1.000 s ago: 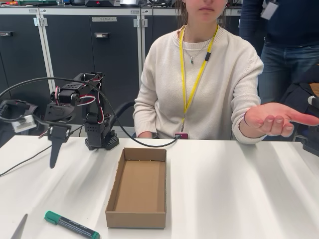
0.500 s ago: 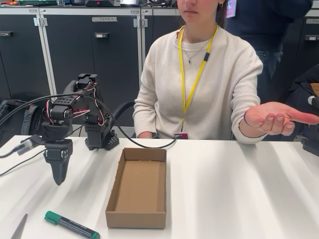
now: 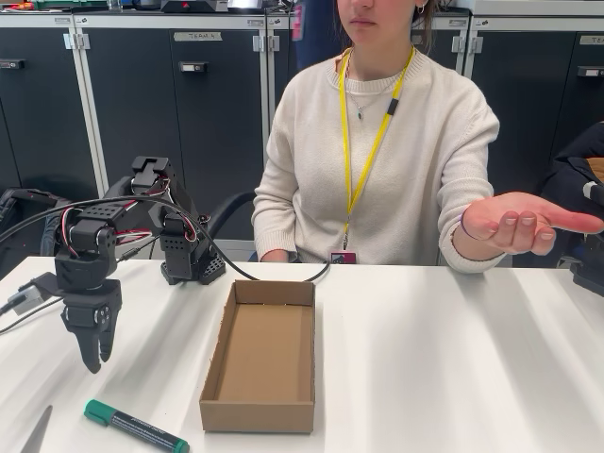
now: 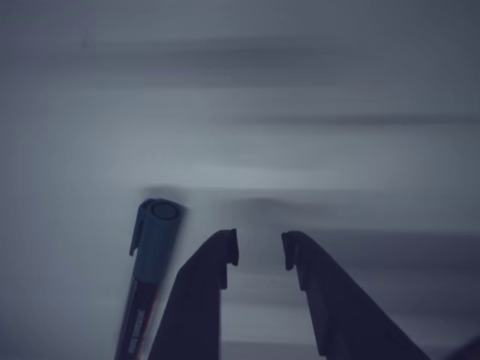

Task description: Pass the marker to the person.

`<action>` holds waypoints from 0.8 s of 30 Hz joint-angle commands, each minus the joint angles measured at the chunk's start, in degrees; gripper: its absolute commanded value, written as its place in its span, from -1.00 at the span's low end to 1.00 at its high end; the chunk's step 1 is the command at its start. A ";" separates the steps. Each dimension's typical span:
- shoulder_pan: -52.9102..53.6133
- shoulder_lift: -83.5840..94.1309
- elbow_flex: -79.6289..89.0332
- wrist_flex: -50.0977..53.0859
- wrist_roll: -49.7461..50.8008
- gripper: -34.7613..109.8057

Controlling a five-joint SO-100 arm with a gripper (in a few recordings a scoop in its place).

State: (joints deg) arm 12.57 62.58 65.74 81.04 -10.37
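The marker (image 3: 134, 427), dark barrel with a green cap, lies flat on the white table near its front left edge. My gripper (image 3: 93, 361) hangs point-down just above and behind its cap end, open and holding nothing. In the wrist view the marker (image 4: 148, 270) lies to the left of my gripper (image 4: 260, 249), outside the two dark fingers. The person (image 3: 387, 142), in a cream sweater with a yellow lanyard, sits behind the table and holds an open palm (image 3: 524, 223) out at the right, well above the tabletop.
An open cardboard box (image 3: 261, 357) stands in the middle of the table, right of the marker. A grey pointed object (image 3: 38, 432) lies at the front left corner. The arm's base (image 3: 189, 255) and cables sit at the back left.
My gripper has come almost straight down, from hanging high at the left to just above the marker's cap. The person's hand has stayed put.
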 commanded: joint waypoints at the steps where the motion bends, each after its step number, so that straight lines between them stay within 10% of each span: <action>1: 0.00 -0.18 -3.78 1.23 0.09 -0.29; 24: -3.34 -9.14 -21.09 0.79 8.00 -0.17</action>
State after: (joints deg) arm 8.70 53.35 48.87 82.62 -2.81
